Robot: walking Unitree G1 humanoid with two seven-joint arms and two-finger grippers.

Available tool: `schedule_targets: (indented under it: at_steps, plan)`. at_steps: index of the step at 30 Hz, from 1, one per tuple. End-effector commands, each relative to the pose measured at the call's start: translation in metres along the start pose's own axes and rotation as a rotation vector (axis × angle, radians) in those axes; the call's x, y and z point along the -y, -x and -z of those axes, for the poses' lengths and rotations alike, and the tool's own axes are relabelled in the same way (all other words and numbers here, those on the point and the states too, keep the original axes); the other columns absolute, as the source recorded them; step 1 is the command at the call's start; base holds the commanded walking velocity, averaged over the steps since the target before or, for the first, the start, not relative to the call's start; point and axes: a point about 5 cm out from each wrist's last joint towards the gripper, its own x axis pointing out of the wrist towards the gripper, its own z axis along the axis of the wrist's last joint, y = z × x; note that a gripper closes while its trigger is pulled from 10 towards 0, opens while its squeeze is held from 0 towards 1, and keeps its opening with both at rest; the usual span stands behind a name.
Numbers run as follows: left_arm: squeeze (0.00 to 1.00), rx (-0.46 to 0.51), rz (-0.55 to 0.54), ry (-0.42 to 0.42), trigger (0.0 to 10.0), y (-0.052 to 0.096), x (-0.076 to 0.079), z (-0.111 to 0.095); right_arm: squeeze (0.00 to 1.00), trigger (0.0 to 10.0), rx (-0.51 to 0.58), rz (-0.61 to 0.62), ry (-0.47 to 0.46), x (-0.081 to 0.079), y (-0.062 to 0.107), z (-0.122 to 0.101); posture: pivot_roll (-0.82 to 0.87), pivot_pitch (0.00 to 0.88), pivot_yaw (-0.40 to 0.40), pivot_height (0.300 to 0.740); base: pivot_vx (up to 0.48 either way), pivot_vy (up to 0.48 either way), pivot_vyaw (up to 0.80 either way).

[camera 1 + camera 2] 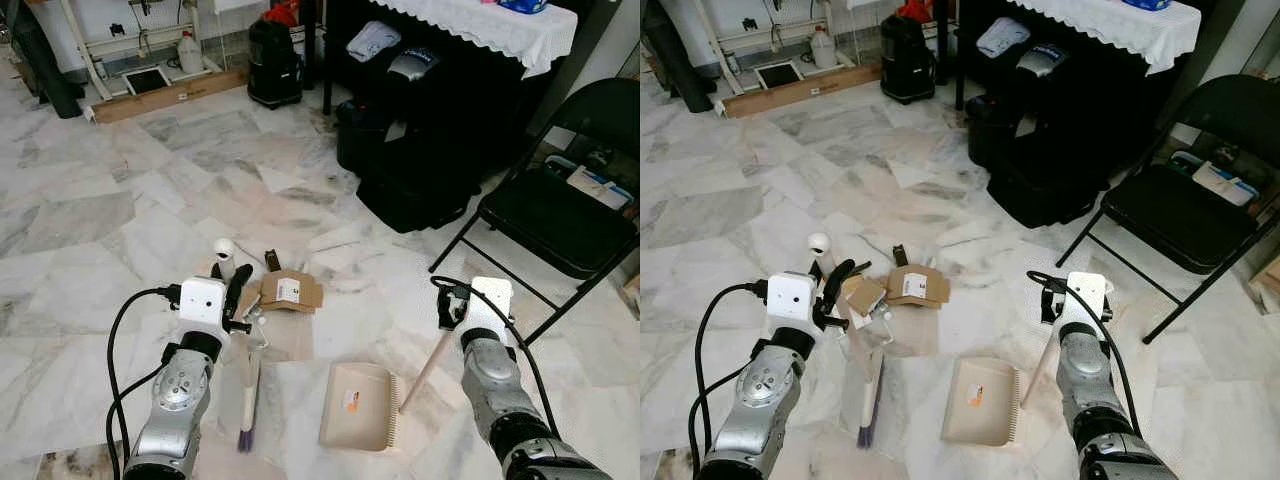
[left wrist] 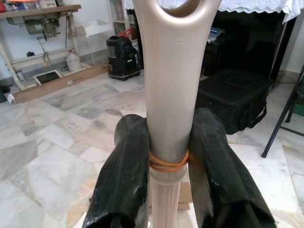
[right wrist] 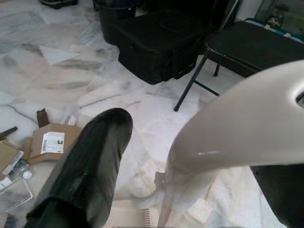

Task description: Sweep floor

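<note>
My left gripper (image 1: 236,292) is shut on the cream handle (image 2: 175,71) of a small broom (image 1: 248,385). The broom slants down to purple bristles on the marble floor, and an orange rubber band circles the handle between the fingers (image 2: 124,164). My right gripper (image 1: 452,305) is open around the long handle (image 1: 428,368) of a beige dustpan (image 1: 357,405), which lies flat on the floor between my arms. Just beyond the broom lies litter: flattened cardboard pieces (image 1: 290,291), a small dark scrap (image 1: 270,258) and a clear plastic wrapper (image 1: 258,330).
A black folding chair (image 1: 560,215) stands at the right. Black bags (image 1: 415,165) sit under a table with a white cloth (image 1: 485,25). A black bin (image 1: 273,62), a wooden plank (image 1: 165,98) and a white jug (image 1: 190,52) line the far wall.
</note>
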Motion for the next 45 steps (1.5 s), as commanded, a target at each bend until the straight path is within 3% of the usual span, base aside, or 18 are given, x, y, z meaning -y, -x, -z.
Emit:
schedule_targets:
  at_steps: [1,28,45]
  plan:
    - [0.0,0.035,-0.004,-0.007,10.0,0.0,-0.001,-0.006,0.0,0.0,-0.012,0.003,-0.009,0.001,0.0,0.003,0.04,0.077,-0.042,0.74,0.0,0.0,0.0]
    - [0.0,0.022,0.009,-0.005,10.0,0.0,0.001,-0.004,0.0,0.0,-0.015,0.003,-0.011,0.0,0.002,0.006,0.04,0.08,-0.04,0.74,0.0,0.0,0.0]
    - [0.0,0.031,-0.003,-0.01,10.0,0.0,-0.002,-0.006,0.0,0.0,0.098,-0.031,-0.026,-0.007,0.001,-0.01,0.04,0.087,-0.04,0.74,0.0,0.0,0.0]
